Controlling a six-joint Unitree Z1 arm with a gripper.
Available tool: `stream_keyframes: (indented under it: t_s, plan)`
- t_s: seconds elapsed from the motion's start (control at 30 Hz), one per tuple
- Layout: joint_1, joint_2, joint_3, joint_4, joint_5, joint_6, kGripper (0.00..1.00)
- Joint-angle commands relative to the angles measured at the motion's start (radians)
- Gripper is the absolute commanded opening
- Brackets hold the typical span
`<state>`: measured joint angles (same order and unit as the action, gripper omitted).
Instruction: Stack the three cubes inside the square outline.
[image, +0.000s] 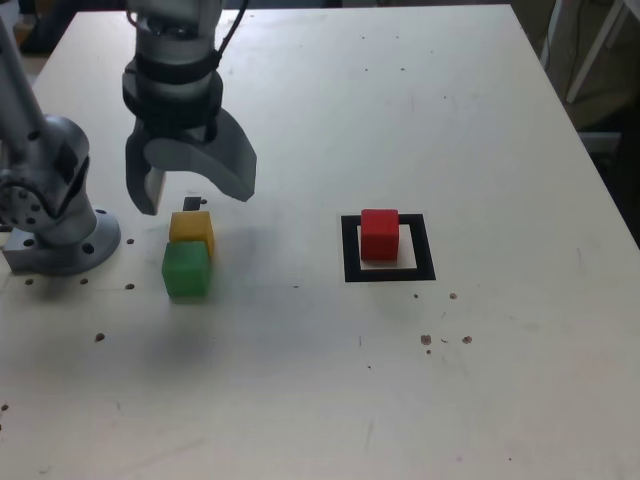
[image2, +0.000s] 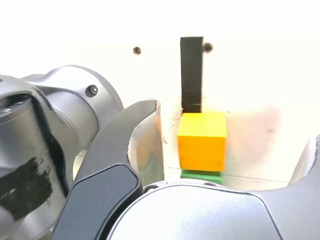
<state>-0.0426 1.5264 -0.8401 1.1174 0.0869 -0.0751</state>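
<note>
The red cube (image: 380, 233) sits inside the square outline (image: 350, 252), right of centre in the exterior view. The yellow cube (image: 191, 227) and the green cube (image: 186, 269) rest side by side on the table and touch, green nearer the front edge. My gripper (image: 190, 185) hangs open just above and behind the yellow cube, holding nothing. In the wrist view the yellow cube (image2: 202, 141) lies between the spread fingers of the gripper (image2: 227, 150). A sliver of the green cube (image2: 201, 175) shows beyond it.
The arm's grey base (image: 50, 225) stands at the exterior view's left, close to the two cubes. A thin black strip (image: 193, 203) (image2: 191, 72) lies flat behind the yellow cube. The white table carries small dark specks and holes.
</note>
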Motion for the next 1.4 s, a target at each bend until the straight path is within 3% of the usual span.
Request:
stream_keyframes:
  t_s: [0.0, 0.27, 0.53, 0.63, 0.8, 0.9, 1.37]
  plan:
    - [0.001, -0.002, 0.017, -0.025, -0.007, -0.002, 0.99]
    - [0.001, 0.045, 0.06, -0.098, -0.03, -0.001, 0.97]
    - [0.001, 0.092, 0.066, -0.132, -0.063, 0.001, 0.88]
    - [0.001, 0.099, 0.065, -0.136, -0.074, 0.0, 0.76]
    - [0.001, 0.1, 0.065, -0.146, -0.074, -0.004, 0.43]
    - [0.001, 0.1, 0.066, -0.15, -0.073, -0.005, 0.33]
    - [0.001, 0.098, 0.067, -0.146, -0.079, -0.005, 0.3]
